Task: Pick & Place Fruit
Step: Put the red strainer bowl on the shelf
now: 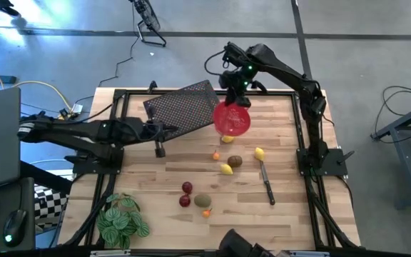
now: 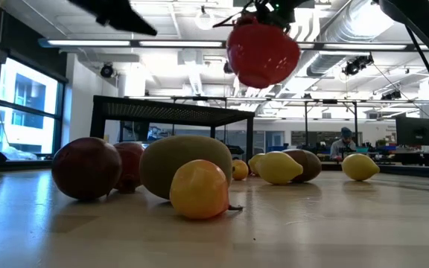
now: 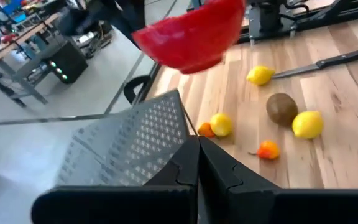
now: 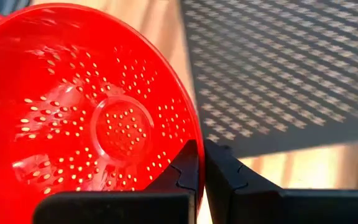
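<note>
Fruit (image 1: pixel 226 169): 3 yellow, 2 red; R gripper (image 1: pixel 235 102) clamps colander (image 1: pixel 232 119), L (image 1: pixel 160 150) closed

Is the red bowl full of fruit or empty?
Empty. The right wrist view shows the red colander bare inside, held up by the right hand; the fruit lies on the table.

Table (image 1: pixel 284 143): pale wood planks, matt. Colander (image 4: pixel 73 112): glossy red plastic, perforated. Tray (image 1: pixel 180 107): dark perforated metal, matt. Lemons (image 3: pixel 307 123): smooth, slight sheen. Knife (image 1: pixel 266 182): dark.
</note>
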